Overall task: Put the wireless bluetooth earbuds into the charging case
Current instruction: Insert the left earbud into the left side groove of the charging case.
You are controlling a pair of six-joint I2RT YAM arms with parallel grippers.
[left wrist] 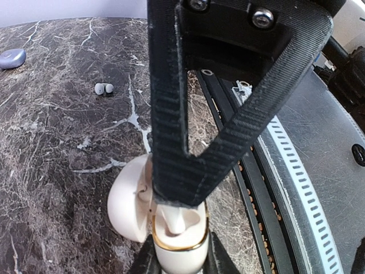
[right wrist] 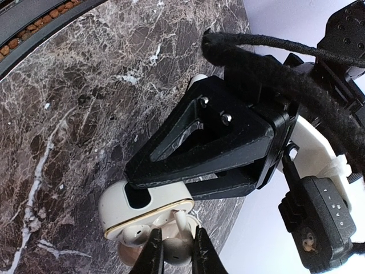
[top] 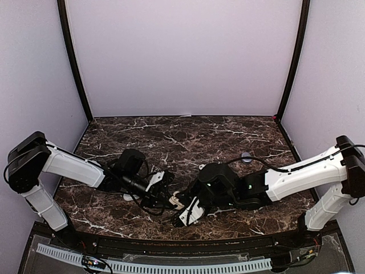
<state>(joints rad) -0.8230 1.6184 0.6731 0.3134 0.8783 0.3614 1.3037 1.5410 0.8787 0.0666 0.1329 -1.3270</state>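
Observation:
My left gripper (left wrist: 183,258) is shut on the body of a white charging case (left wrist: 178,254) with a gold rim. Its lid (left wrist: 126,205) hangs open to the left. My right gripper (right wrist: 177,251) is shut on a white earbud (right wrist: 181,224), whose stem points into the case (right wrist: 142,204) at its rim. Another earbud (right wrist: 132,234) sits in the case's other socket. In the left wrist view the right finger (left wrist: 199,131) comes down from above with the earbud (left wrist: 174,220) in the case opening. In the top view both grippers (top: 165,193) (top: 182,208) meet at the case (top: 177,200) near the table's front.
Two small pale earbuds (left wrist: 104,88) lie loose on the marble table (left wrist: 51,148). A lavender pebble-shaped case (left wrist: 11,57) lies farther away and also shows in the top view (top: 246,157). The table's front edge with a black rail (left wrist: 268,188) is close beside the case.

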